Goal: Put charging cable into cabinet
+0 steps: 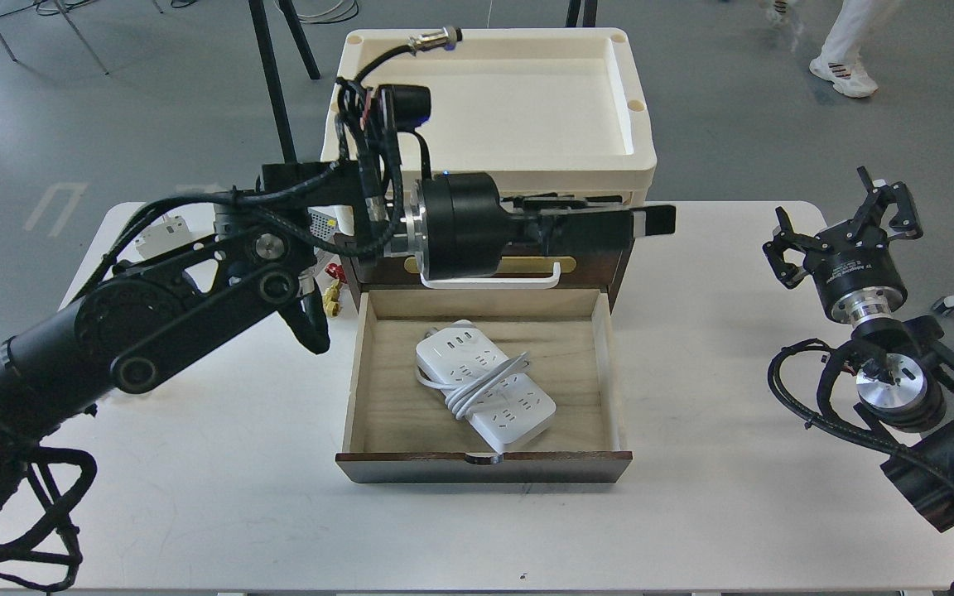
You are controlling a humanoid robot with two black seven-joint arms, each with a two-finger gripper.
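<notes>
The charging cable (485, 382), a white power strip with its cord coiled round the middle, lies loose and diagonal on the floor of the open bottom drawer (601, 381) of the cabinet (619, 258). My left gripper (651, 220) is raised above the drawer in front of the cabinet's upper face, pointing right, open and empty, well clear of the strip. My right gripper (841, 219) is open and empty over the table's right side, far from the cabinet.
The cream tray (485, 108) tops the cabinet. A white handle (493, 281) shows under my left wrist. The circuit breaker (164, 228) and the metal power-supply box (324, 220) sit at the back left, mostly hidden by my left arm. The drawer front (411, 468) juts towards me.
</notes>
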